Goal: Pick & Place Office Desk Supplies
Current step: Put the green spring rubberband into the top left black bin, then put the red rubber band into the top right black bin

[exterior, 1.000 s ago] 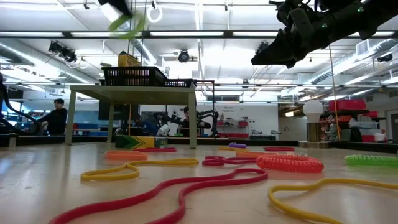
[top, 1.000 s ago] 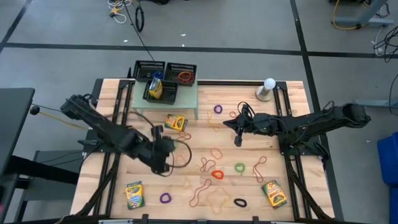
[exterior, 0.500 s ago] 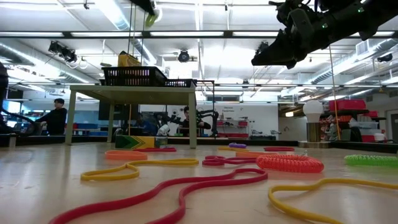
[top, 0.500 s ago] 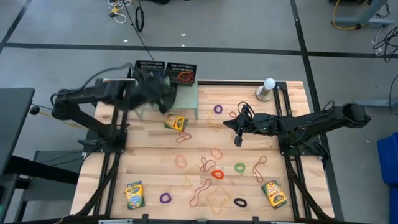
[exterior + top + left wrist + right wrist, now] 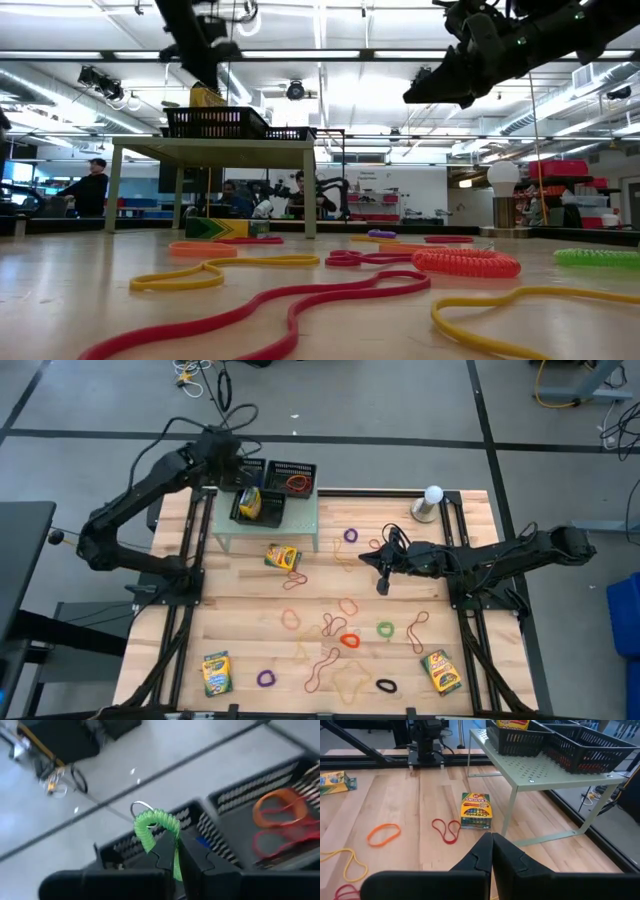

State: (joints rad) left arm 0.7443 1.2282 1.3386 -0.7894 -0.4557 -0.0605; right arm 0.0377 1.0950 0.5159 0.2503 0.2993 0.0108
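Observation:
My left gripper (image 5: 235, 463) hangs above the far-left black mesh tray (image 5: 228, 478) on the green stand, shut on a green coiled loop (image 5: 156, 826) with a metal ring (image 5: 141, 806). My right gripper (image 5: 382, 582) is shut and hovers over the table right of centre, touching nothing. Rubber bands, such as a red one (image 5: 349, 640) and a green one (image 5: 385, 628), lie flat on the wood. Three crayon boxes (image 5: 282, 557) (image 5: 216, 673) (image 5: 440, 671) lie on the table, and one (image 5: 250, 502) stands in the near tray. My left gripper pinches the green coiled loop between its two fingers, with one strand (image 5: 176, 862) running back between them. The rest of the coil arcs out past the fingertips (image 5: 165, 845), the metal ring at its far end. The loop is lifted clear above the trays.
The green stand (image 5: 300, 525) at the table's far side carries three black mesh trays; the far-right one (image 5: 291, 478) holds orange and red bands. A white ball-topped grey stand (image 5: 430, 502) is at the far right. A person (image 5: 92, 185) sits in the room beyond.
My left arm has swung from the table's left middle toward the far edge and risen over the stand, carrying the green coiled loop above the far-left tray. It has stayed shut on the loop. My right arm has kept still.

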